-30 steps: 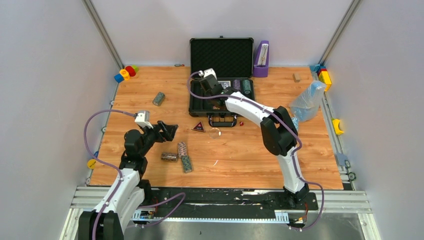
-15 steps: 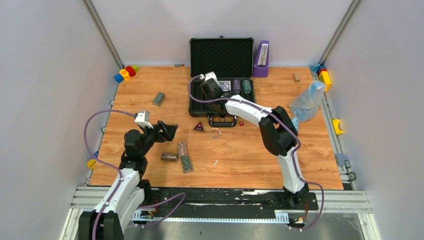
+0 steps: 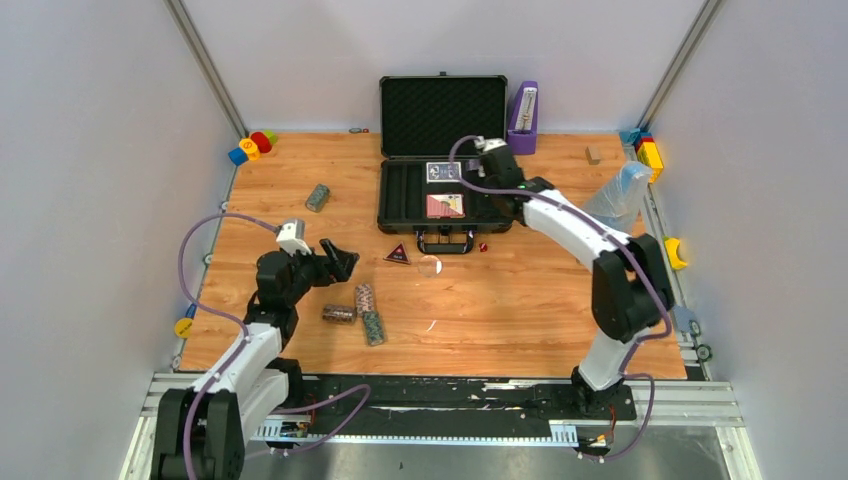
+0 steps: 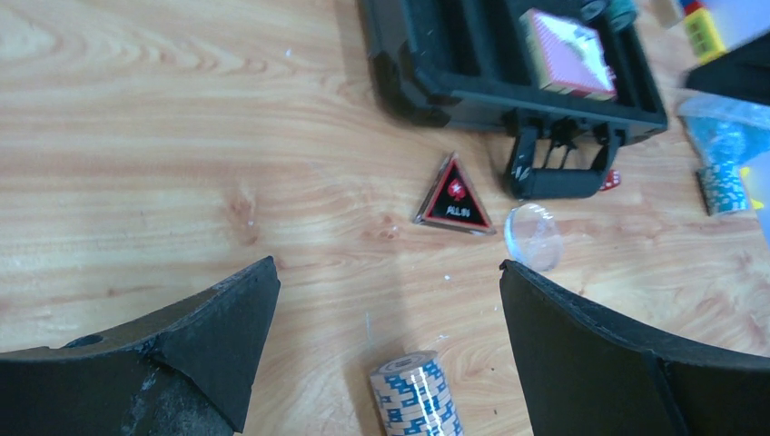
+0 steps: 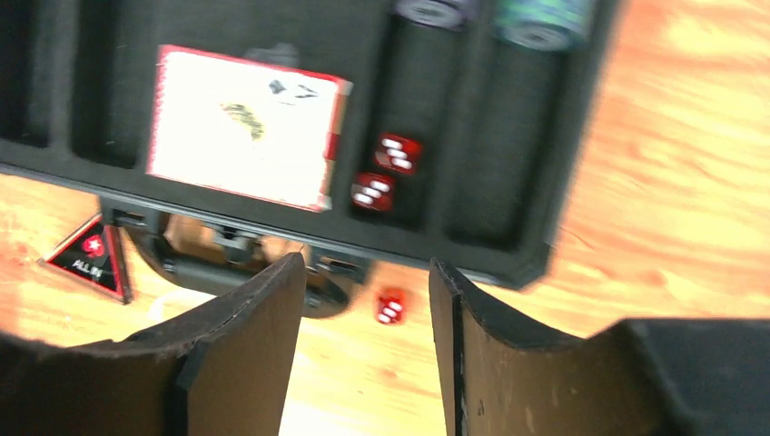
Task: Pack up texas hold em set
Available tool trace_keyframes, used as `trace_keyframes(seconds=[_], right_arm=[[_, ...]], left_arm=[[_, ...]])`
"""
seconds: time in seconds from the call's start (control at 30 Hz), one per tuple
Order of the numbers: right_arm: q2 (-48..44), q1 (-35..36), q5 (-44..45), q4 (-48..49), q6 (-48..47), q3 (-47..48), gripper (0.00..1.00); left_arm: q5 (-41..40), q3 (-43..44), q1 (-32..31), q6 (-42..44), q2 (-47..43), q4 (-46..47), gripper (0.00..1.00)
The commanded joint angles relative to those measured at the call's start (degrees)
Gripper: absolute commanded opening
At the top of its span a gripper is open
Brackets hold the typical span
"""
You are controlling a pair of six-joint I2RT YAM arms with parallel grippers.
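The black case [image 3: 400,190] lies open at the back, lid up. It holds two card decks [image 3: 445,205], two chip rolls [image 5: 540,23] and two red dice [image 5: 398,153]. My right gripper [image 3: 503,185] hovers over the case's right end, open and empty [image 5: 368,282]; a loose red die [image 5: 390,306] lies on the table below it. The dark red triangle [image 3: 398,254] lies in front of the case. My left gripper [image 3: 340,262] is open and empty [image 4: 389,309] above a chip roll [image 4: 416,395]. Three chip rolls [image 3: 364,298] lie nearby; another [image 3: 318,197] lies far left.
A purple metronome-like object [image 3: 522,118] stands right of the lid. A clear disc [image 3: 430,265] lies near the case handle. A plastic bag [image 3: 615,200] sits at the right. Toy blocks sit at the back left [image 3: 252,147] and back right [image 3: 648,150] corners.
My right arm has swung from the case's left part to its right end, uncovering the card decks. My left gripper has shifted only slightly.
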Motion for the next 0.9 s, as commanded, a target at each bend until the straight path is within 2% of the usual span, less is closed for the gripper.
trace_keyframes(seconds=[0.0, 0.17, 0.3, 0.43, 0.53, 0.7, 0.87], right_arm=[[-9.3, -6.7, -4.2, 3.8, 5.5, -9.3, 0.54], [-15.8, -7.8, -3.6, 7.3, 7.8, -20.2, 0.60], [-17.8, -7.3, -2.8, 7.8, 9.2, -24.0, 0.60], [-19.2, -5.8, -3.3, 11.0, 9.2, -27.1, 0.60], [-17.5, -4.0, -1.9, 12.3, 8.5, -27.0, 0.59], [-11.2, -1.5, -0.1, 11.6, 7.1, -23.7, 0.53], [-6.6, 0.4, 2.7, 11.5, 6.2, -21.5, 0.49]], left_arm=[[-4.9, 7.1, -3.7, -1.7, 6.7, -5.4, 1.00], [-11.5, 15.7, -11.3, 0.3, 14.5, -7.9, 1.00], [-13.4, 21.9, -11.9, -1.5, 23.6, -7.0, 1.00], [-13.7, 31.7, -11.9, -2.4, 35.7, -10.8, 0.98], [-14.5, 38.9, -11.9, -2.8, 43.4, -12.4, 0.95], [-15.4, 46.1, -11.9, -2.5, 51.5, -13.8, 0.92], [-15.3, 52.6, -12.0, -1.0, 55.9, -16.6, 0.90]])
